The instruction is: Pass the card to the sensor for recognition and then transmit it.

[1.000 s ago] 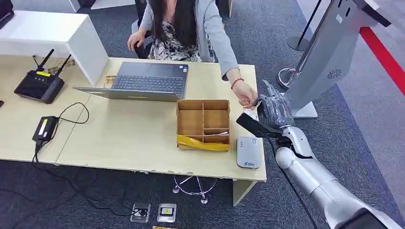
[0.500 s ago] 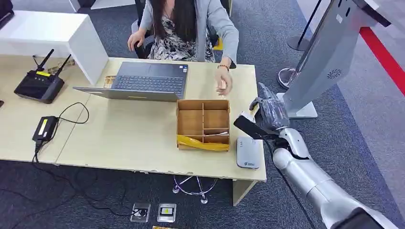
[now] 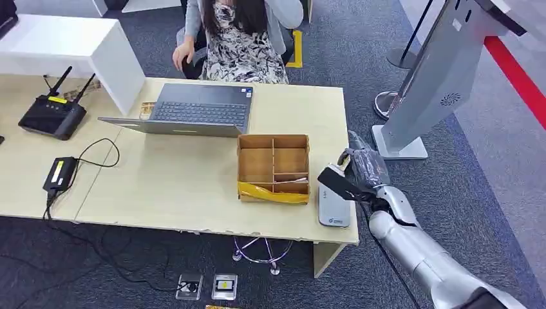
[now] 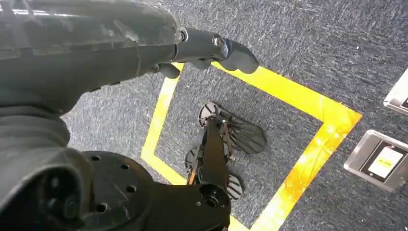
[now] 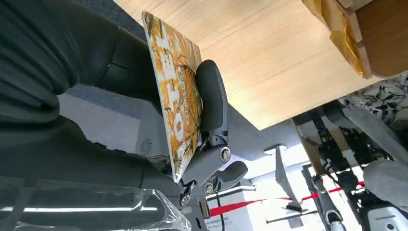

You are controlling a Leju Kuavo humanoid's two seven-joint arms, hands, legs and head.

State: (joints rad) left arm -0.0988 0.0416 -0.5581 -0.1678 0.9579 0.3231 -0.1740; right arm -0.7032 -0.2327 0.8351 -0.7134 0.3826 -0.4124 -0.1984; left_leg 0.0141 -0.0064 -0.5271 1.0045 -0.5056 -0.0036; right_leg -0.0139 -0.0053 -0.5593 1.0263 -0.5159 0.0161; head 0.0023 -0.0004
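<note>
Orange-printed flat card (image 5: 179, 103) pinched between thumb and fingers (image 5: 211, 96) of right hand (image 3: 362, 166), held over counter (image 3: 187, 180) edge, just above grey rounded-rectangle sensor (image 3: 333, 206). Compartmented cardboard box (image 3: 273, 167) sits beside sensor. Left hand (image 4: 211, 48) hangs over grey carpet, fingers curled, empty.
</note>
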